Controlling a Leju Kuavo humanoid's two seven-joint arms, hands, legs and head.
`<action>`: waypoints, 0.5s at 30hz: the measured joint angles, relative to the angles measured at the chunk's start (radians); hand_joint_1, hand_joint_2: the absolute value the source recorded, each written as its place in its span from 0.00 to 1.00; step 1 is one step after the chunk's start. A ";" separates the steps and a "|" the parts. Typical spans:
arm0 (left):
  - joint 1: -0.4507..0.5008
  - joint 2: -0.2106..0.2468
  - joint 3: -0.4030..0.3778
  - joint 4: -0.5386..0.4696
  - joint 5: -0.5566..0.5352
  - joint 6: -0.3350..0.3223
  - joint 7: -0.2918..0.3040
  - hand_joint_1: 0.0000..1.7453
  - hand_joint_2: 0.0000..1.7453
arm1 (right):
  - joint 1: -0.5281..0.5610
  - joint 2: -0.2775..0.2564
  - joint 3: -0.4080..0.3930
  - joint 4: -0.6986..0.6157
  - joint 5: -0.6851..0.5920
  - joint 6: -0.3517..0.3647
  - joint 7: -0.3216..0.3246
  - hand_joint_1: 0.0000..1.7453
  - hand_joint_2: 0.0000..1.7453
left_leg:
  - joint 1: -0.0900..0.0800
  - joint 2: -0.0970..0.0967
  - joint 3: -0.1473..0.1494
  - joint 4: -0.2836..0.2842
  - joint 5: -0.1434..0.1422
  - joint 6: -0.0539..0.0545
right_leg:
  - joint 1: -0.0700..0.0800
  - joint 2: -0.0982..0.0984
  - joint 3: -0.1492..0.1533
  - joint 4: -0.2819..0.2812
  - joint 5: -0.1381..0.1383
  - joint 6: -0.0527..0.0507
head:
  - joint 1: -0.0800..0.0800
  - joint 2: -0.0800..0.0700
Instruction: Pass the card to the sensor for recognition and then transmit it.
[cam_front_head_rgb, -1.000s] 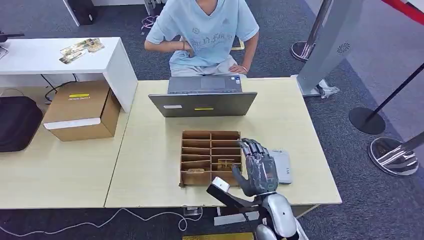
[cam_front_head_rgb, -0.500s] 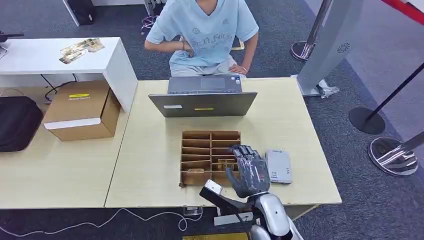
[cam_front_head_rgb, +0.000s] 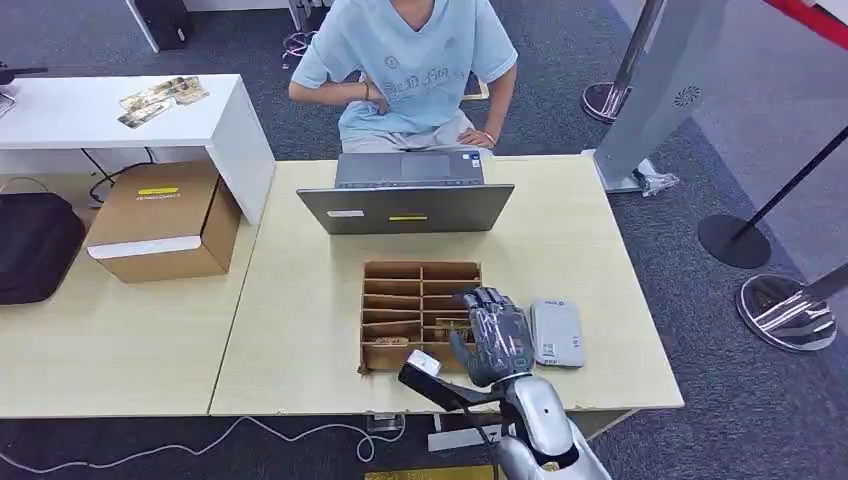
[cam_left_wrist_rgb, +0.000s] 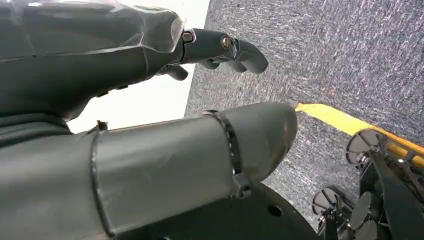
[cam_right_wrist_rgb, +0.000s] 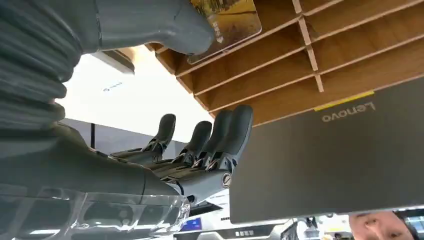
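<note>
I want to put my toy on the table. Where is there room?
Bare table lies between the cardboard box and the wooden organizer, also right of the laptop. Near the card reader it's crowded: the right hand hovers there.

card (cam_right_wrist_rgb: 227, 22): golden-brown, tilted in wooden organizer slot | sensor (cam_front_head_rgb: 557, 333): grey, flat, beside organizer

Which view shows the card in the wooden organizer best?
The right wrist view: the card is close, its picture side showing, beside the right hand's thumb. In the head view the right hand mostly hides it. The left wrist view faces the floor.
</note>
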 joint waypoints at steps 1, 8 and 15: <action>0.000 0.000 0.003 0.000 0.002 0.000 0.000 0.00 0.00 | -0.002 0.000 0.000 0.005 0.002 0.000 0.001 0.42 1.00 | 0.000 0.000 0.000 0.000 0.000 0.000 | 0.000 0.000 0.000 0.000 0.000 0.000 | 0.000 0.000; -0.001 0.000 0.014 0.000 0.012 -0.001 0.000 0.00 0.00 | -0.008 0.003 0.000 0.027 0.003 0.000 0.009 0.44 1.00 | 0.000 0.000 0.000 0.000 0.000 0.000 | 0.000 0.000 0.000 0.000 0.000 0.000 | 0.000 0.000; -0.001 0.000 0.019 0.000 0.020 0.001 0.000 0.00 0.00 | -0.007 0.003 0.000 0.027 0.004 0.000 0.010 0.45 1.00 | 0.000 0.000 0.000 0.000 0.000 0.000 | 0.000 0.000 0.000 0.000 0.000 0.000 | 0.000 0.000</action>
